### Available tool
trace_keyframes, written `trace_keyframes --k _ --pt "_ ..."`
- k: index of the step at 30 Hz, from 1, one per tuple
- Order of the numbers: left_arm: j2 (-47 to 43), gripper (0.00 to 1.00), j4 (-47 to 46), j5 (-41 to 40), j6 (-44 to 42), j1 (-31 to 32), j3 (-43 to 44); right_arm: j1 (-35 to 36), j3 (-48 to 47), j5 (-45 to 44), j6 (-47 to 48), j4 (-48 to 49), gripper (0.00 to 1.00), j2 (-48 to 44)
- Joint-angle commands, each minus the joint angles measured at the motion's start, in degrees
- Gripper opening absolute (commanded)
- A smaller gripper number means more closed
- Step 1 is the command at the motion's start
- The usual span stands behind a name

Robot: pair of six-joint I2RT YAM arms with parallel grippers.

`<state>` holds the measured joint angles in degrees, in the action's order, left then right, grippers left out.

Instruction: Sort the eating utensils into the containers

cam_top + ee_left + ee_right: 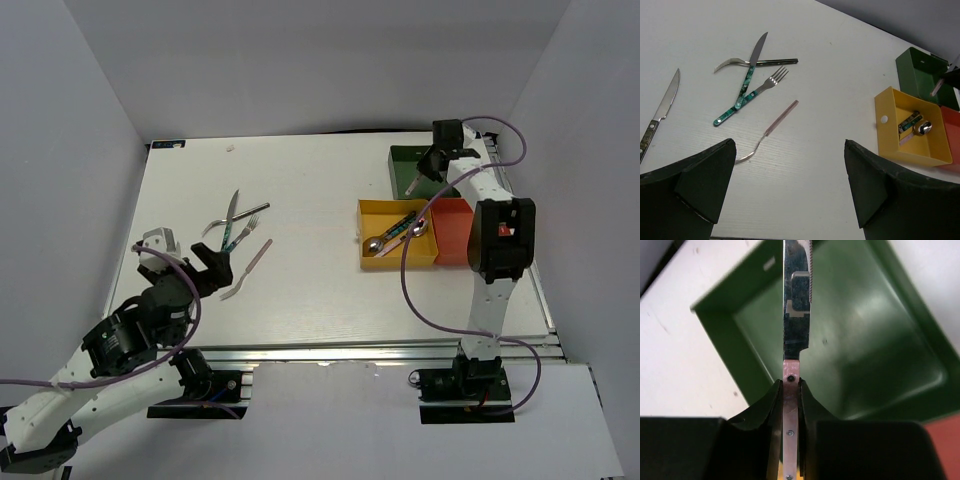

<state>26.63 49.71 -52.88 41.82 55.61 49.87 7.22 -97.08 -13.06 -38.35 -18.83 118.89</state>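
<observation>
My right gripper is shut on the pale pink handle of a knife and holds it handle-first above the dark green tray, which shows nothing lying in it. The yellow tray holds a teal-handled and a pink-handled spoon. The red tray stands to its right. My left gripper is open and empty above the table, near a pink-handled fork. Beyond lie a teal knife, a teal fork, a black-handled fork and a dark-handled knife.
The three trays sit together at the right of the white table. Grey walls close in the left, back and right sides. The loose utensils cluster at the left centre. The right arm's purple cable loops over the table's right part.
</observation>
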Motion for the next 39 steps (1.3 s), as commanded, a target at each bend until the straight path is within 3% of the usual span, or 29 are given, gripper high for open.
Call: trace_keyframes --k 1,6,8,12,14,15,19,20,23,27,28,29,31,32,33,34,39 --pt "2.4 0.98 -0.1 0.5 -0.5 -0.2 0.2 -1.7 -7.6 0.3 -4.1 -2.9 0.00 3.0" --pt "2.9 0.98 0.0 0.5 -0.6 -0.2 0.3 -3.0 -12.2 2.9 -5.5 -3.1 0.00 7.5" --pt "2.6 0.98 0.1 0.3 -0.5 -0.2 0.3 -3.0 -12.3 4.6 -5.2 -2.7 0.06 7.8" --pt "2.5 0.98 0.4 -0.3 -0.3 -0.2 0.4 -3.0 -9.3 5.9 -5.7 -0.8 0.41 5.5" --pt "2.4 0.98 0.6 -0.5 -0.1 -0.2 0.5 -3.0 -7.9 5.9 -5.8 0.4 0.50 2.9" --pt "2.4 0.98 0.6 -0.6 0.0 -0.2 0.6 -2.9 -7.0 6.0 -5.6 0.6 0.60 2.1" --pt "2.4 0.98 0.4 -0.8 0.2 -0.2 0.4 -2.3 -6.1 6.3 -4.2 1.2 0.65 -2.4" --pt "2.5 0.98 0.0 -0.9 0.0 -0.3 0.4 -1.3 -6.1 6.6 -3.5 1.3 0.71 -4.3" --pt "5.2 0.98 -0.2 -4.5 1.9 -0.3 0.4 2.2 -5.4 5.2 -0.3 0.5 0.73 -8.3" --pt "16.4 0.98 -1.9 -8.4 2.2 -0.7 4.0 5.8 3.1 6.5 1.5 3.0 0.75 -18.0" --pt "24.4 0.98 -1.7 -8.7 1.7 -1.7 5.8 6.6 10.6 9.7 2.7 5.3 0.76 -21.0" --pt "28.4 0.98 -3.1 -7.2 -0.8 -9.0 9.9 7.9 13.9 11.0 2.9 6.8 0.75 -26.5" --pt "37.5 0.98 -11.3 14.7 -9.0 -22.8 12.4 10.3 21.4 12.5 4.2 8.6 0.76 -31.5" --pt "40.1 0.98 -14.1 23.7 -10.6 -35.4 12.7 11.1 23.1 14.4 4.7 8.3 0.76 -35.5" --pt "43.0 0.98 -15.6 34.8 -11.9 -39.6 14.6 11.9 25.0 14.9 5.3 8.0 0.76 -37.3" --pt "50.5 0.98 -15.4 36.0 -14.9 -43.6 16.6 13.0 28.1 16.7 6.1 7.3 0.76 -40.8" --pt "71.3 0.96 -10.9 37.8 -19.7 -47.3 31.8 14.4 37.7 20.4 8.1 6.7 0.78 -50.5"
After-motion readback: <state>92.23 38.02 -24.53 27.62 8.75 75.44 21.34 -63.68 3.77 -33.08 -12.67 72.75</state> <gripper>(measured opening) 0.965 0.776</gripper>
